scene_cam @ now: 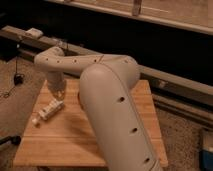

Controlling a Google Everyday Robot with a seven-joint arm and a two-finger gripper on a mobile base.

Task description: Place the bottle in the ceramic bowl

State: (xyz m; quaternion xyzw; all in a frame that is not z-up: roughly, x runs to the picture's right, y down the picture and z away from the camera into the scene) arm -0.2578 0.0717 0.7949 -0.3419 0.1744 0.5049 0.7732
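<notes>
Small slim whitish bottle [48, 111] lying flat near left edge of wooden bench [65, 145]; tool [57, 93] close by its far end, opening indiscernible. Probably light, stiff, slippery, prone to roll; best gripped across mid-body.

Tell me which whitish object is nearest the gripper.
The bottle, lying on its side on the wooden table, right by the gripper. The other whitish object sits far back on the ledge beyond the table.
</notes>
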